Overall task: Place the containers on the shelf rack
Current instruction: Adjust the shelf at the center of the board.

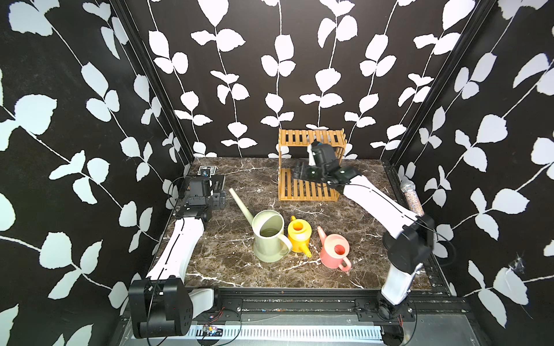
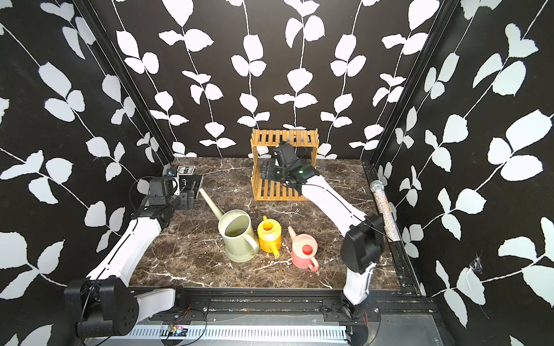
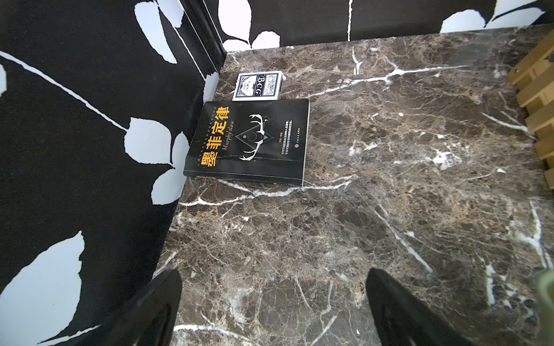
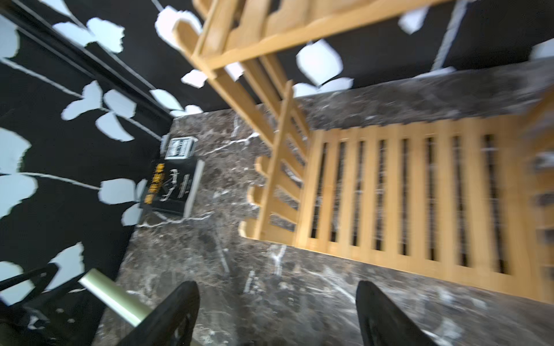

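Both grippers gape empty: left gripper (image 3: pixel 272 272), right gripper (image 4: pixel 274 287). Up front sit green can (image 1: pixel 268 236), yellow can (image 1: pixel 299 232), pink can (image 1: pixel 334 250); shelf rack (image 1: pixel 305 190) stands at the back. Only wrist views show the book (image 3: pixel 248 140) unblocked. Right arm (image 1: pixel 371 194) is stretched out to the rack's lower tier.

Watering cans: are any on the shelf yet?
Nothing is done yet. The green can, yellow can and pink can all stand on the table, and the shelf rack holds nothing. Nothing is in hand either: the right gripper is in front of the rack and the left gripper near the book, both with jaws open and empty. All three cans are left to place.
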Robot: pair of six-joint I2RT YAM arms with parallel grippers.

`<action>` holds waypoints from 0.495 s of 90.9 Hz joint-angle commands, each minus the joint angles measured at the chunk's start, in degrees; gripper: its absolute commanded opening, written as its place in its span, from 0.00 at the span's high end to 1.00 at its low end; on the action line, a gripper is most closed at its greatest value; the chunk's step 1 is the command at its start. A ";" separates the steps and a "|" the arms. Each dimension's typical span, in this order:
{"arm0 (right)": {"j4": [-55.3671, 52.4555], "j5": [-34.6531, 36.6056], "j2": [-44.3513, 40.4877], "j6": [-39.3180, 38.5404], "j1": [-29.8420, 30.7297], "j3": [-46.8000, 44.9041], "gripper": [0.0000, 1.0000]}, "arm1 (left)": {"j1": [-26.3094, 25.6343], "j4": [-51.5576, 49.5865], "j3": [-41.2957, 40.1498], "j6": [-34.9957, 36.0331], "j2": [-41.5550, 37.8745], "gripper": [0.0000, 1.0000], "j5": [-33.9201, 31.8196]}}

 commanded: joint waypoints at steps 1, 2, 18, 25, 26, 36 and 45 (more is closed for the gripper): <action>-4.43 5.17 -4.31 -5.21 -2.97 -4.23 0.16 | 0.26 0.51 -0.23 -0.65 -0.77 0.01 0.27; -4.64 5.40 -4.62 -5.56 -3.28 -4.56 0.16 | 0.30 0.62 -0.30 -0.61 -0.75 0.01 0.43; -10.52 8.27 -8.03 -9.59 -8.46 -6.00 0.16 | 0.26 -0.49 0.33 -0.83 -0.55 0.01 0.64; -11.83 9.09 -8.09 -11.85 -10.43 -6.04 0.16 | 0.26 0.57 -0.30 -0.42 -0.44 0.01 0.19; -11.99 9.20 -8.09 -12.18 -10.62 -5.99 0.16 | 0.26 0.70 -0.37 -0.40 -0.41 0.02 0.25; -13.30 9.90 -7.03 -14.42 -12.89 -5.53 0.21 | 0.26 -0.37 0.22 -0.62 -0.44 0.01 0.77; -13.42 9.18 -5.18 -15.66 -14.57 -4.85 0.28 | 0.26 -0.17 0.41 -0.42 -0.32 0.01 -0.09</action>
